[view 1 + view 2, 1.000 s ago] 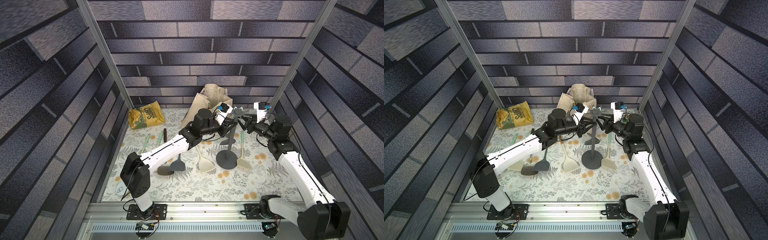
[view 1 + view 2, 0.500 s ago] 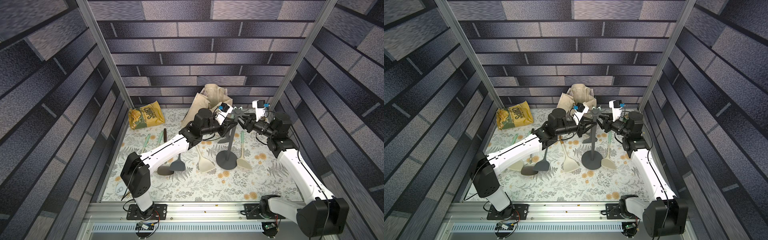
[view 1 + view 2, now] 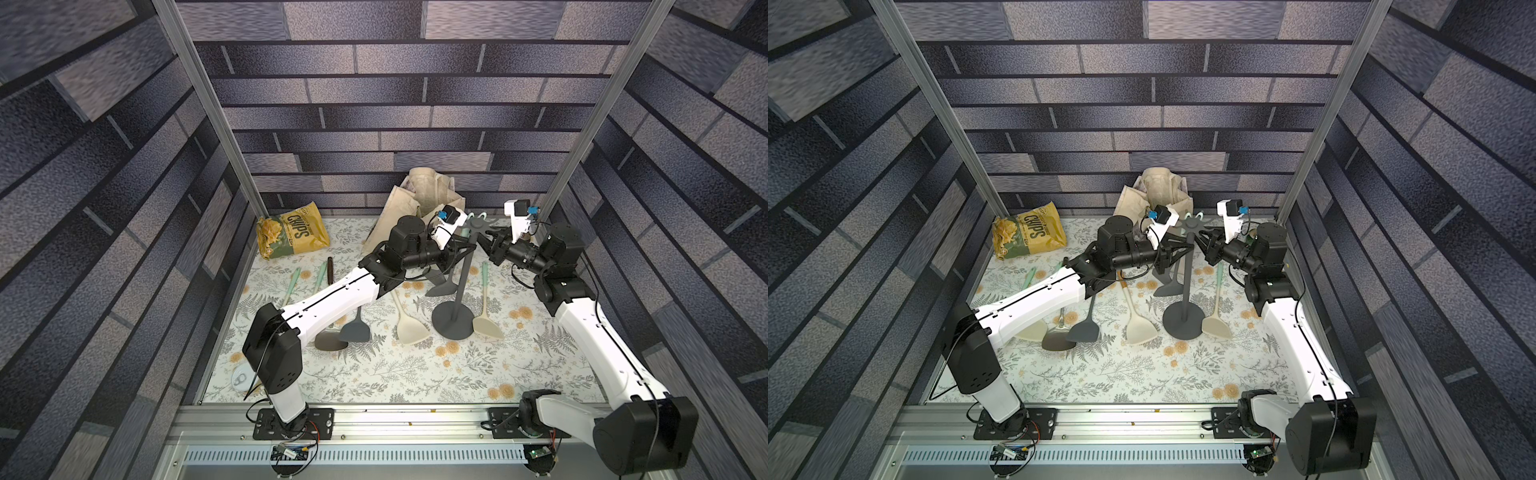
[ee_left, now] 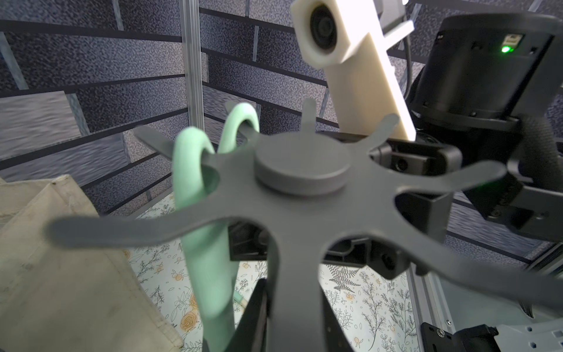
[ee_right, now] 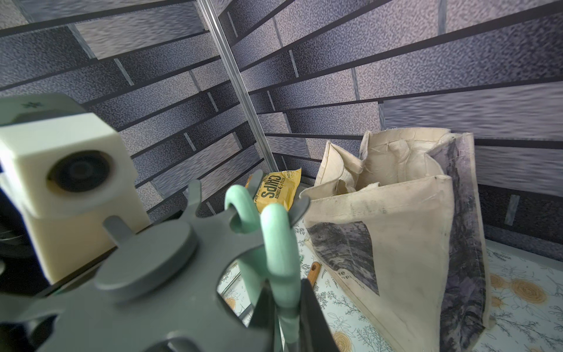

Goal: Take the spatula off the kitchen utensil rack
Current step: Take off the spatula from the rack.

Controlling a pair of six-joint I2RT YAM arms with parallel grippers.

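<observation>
The kitchen utensil rack [image 3: 462, 282] is smooth and dark grey, with a round flat foot, a thin pole and a star top. It stands about halfway back on the flowery bench [image 3: 374, 374], right of the middle. The spatula [image 5: 277, 243] hangs from a spoke by its mint-green loop. The right gripper [image 5: 286, 292] is closed on that handle. The left gripper [image 3: 466, 250] pinches the pole. A crinkly yellow bag [image 3: 293, 235] in the back left corner reads "CHIPS".

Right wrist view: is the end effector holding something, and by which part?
Yes: the right end effector grips a mint-handled utensil by the handle, just under its loop, which hangs on the rack.
</observation>
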